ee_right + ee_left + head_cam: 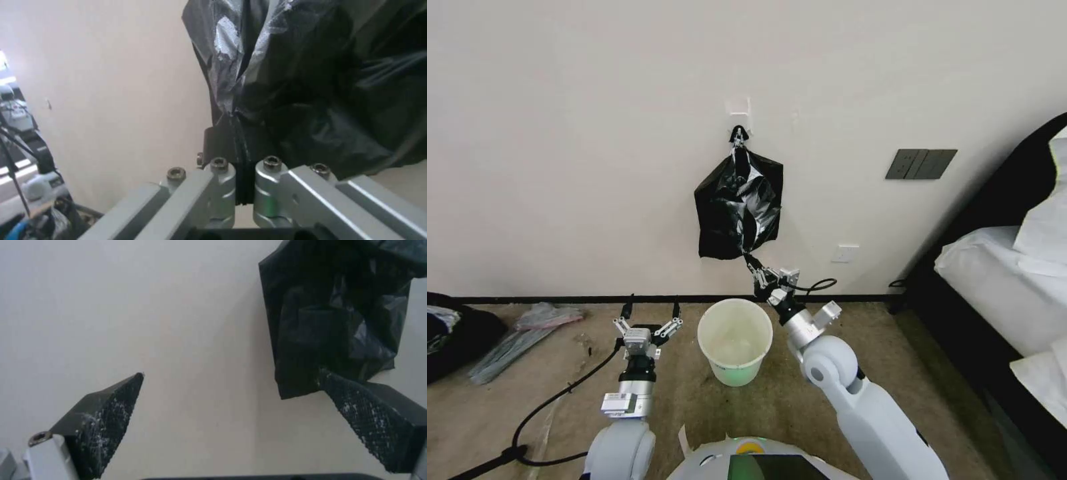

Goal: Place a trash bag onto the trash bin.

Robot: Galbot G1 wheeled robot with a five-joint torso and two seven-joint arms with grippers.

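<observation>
Nearest us, our left gripper (650,312) waits low over the carpet, jaws spread wide, beside the trash bin (734,341). Just beyond the bin's rim, our right gripper (752,265) pinches the bottom corner of the trash bag (739,207), which hangs from a wall hook (738,133), apparently to pull it free.

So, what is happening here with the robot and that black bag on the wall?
The right gripper is shut on the bottom corner of the trash bag, which hangs from a clip on a hook on the wall. The bag is not yet off the clip. The trash bin stands on the carpet just below, with no liner in it. The left gripper waits open, low beside the bin, holding nothing.
</observation>
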